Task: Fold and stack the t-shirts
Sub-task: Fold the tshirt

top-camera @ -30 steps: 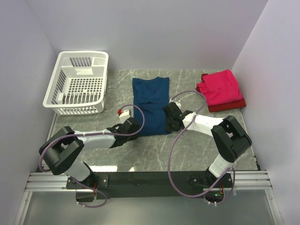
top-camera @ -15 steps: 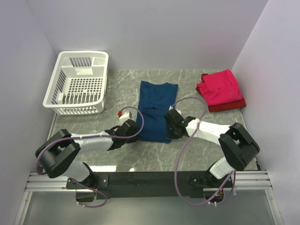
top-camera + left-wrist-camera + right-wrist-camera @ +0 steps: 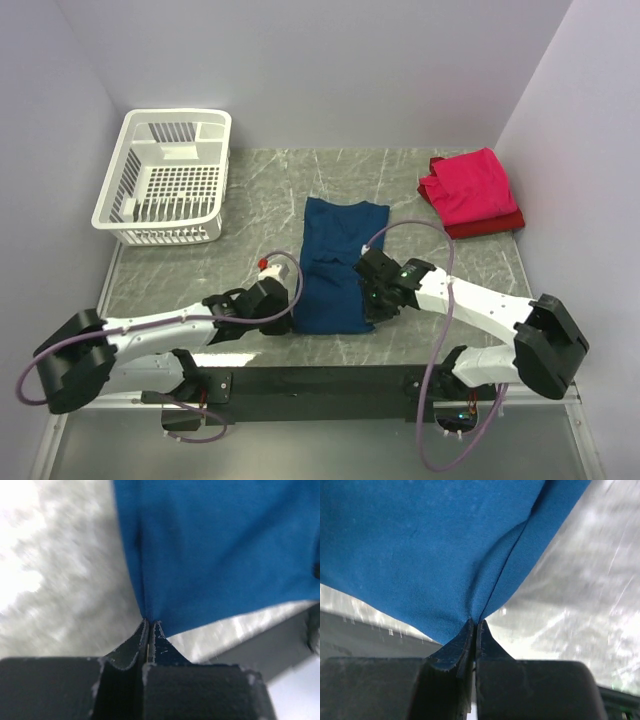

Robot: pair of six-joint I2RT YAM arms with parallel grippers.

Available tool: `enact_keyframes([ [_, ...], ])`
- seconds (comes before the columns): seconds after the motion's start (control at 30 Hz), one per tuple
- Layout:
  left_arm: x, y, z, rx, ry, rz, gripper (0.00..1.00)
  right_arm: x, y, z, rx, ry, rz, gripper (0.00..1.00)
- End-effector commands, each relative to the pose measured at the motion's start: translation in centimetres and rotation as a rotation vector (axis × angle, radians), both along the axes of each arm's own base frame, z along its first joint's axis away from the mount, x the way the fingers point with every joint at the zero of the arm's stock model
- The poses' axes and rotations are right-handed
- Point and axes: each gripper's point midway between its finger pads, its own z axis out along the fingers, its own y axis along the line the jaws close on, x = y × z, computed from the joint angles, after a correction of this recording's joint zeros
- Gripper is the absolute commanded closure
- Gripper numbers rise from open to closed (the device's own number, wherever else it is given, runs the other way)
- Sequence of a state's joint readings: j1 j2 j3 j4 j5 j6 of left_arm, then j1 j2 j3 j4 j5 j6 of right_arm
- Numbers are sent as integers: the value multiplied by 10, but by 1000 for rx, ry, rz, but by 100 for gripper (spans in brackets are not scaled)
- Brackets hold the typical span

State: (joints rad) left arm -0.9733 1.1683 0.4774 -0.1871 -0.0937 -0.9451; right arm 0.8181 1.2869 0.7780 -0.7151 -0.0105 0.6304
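Pinching the near hem of the navy shirt (image 3: 335, 265), both claws are clamped on cloth.

Left claw (image 3: 149, 625): jaws together on the near-left corner. Fabric fans out ahead of the tips and to their right, with bare table (image 3: 180, 270) to their left.

Right claw (image 3: 474, 625): jaws together on the near-right corner. Cloth bunches into a crease right at the tips and spreads ahead and left, table to the right.

Overhead, the shirt lies between the two claws as a long narrow strip running away from them, slightly slanted. No sleeves stick out at the sides and no print shows. Cannot tell whether the gripped hem is off the table.

Well ahead of the right claw and off to its right, a pink-red shirt (image 3: 468, 188) sits folded on a dark red shirt (image 3: 490, 226). Ahead-left of the left claw, well apart, sits the basket (image 3: 165, 180).

Progress, as a judgement:
- Two shirts look folded and stacked.
- The navy one looks narrowed lengthwise only, so roughly past halfway.
- Left to do: fold the near hem over toward the far end, maybe once more, then carry it onto the red pile.

Risk: a corner slips out of either claw and the fold goes crooked.
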Motion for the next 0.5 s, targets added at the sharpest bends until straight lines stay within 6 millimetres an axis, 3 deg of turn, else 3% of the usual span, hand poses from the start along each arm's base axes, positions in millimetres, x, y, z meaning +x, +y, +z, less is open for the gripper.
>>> enact_keyframes([
  [0.0, -25, -4, 13, -42, 32, -100, 99, -34, -9, 9, -9, 83, 72, 100],
  [0.27, -64, -15, 43, -141, 56, -277, 99, -80, -7, 30, 39, 204, 233, 100],
  [0.47, -90, -30, 87, -286, 15, -421, 99, -105, -6, 44, 101, 262, 334, 100],
])
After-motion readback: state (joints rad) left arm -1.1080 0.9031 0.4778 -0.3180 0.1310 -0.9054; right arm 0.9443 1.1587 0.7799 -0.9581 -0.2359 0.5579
